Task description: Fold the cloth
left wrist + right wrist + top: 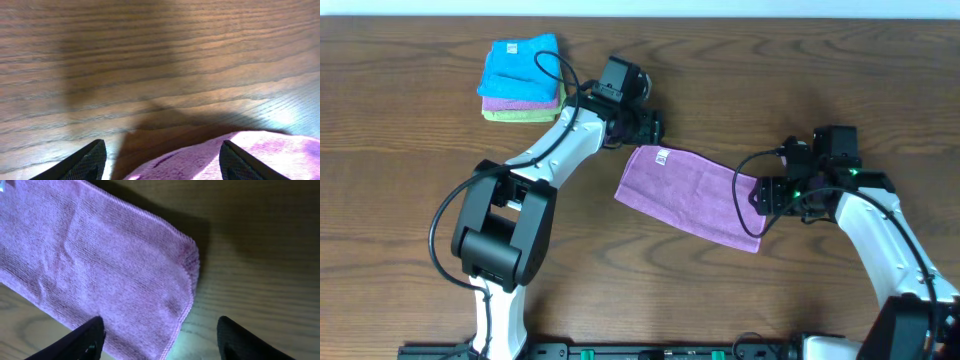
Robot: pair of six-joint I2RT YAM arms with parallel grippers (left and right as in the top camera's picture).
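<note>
Overhead first: the cloth (pixel 686 194) is lying as a long lilac strip, slanting across the middle of the bench (pixel 400 200), seemingly folded once already. The left hand (pixel 652 128) is hovering at its upper-left corner, just beside the white label. The right hand (pixel 766 196) is sitting at the lower-right end, and a black cable (pixel 744 212) from that arm is looping over the fabric there. That loop could be dragging or snagging the end as the arm moves. A stack of folded cloths (pixel 523 80) is resting close to the left arm's cabling, so a wide swing is risking a knock. Left wrist next: the left hand (pixel 162 161) is standing with fingers apart and nothing between them. The cloth (pixel 265 152) is reaching in only from the lower right, mostly bare bench (pixel 150 60) ahead. Closing from here is likely catching just a sliver of the corner, or only the top layer, peeling the fold open. Right wrist last: the right hand (pixel 161 339) is likewise spread wide and empty above the cloth (pixel 100 265), whose rounded stitched end is falling between the fingers. Half that span is over bare bench (pixel 260 255), so a shallow pinch could be slipping off the edge. Uneven grips would be skewing the next fold.
</note>
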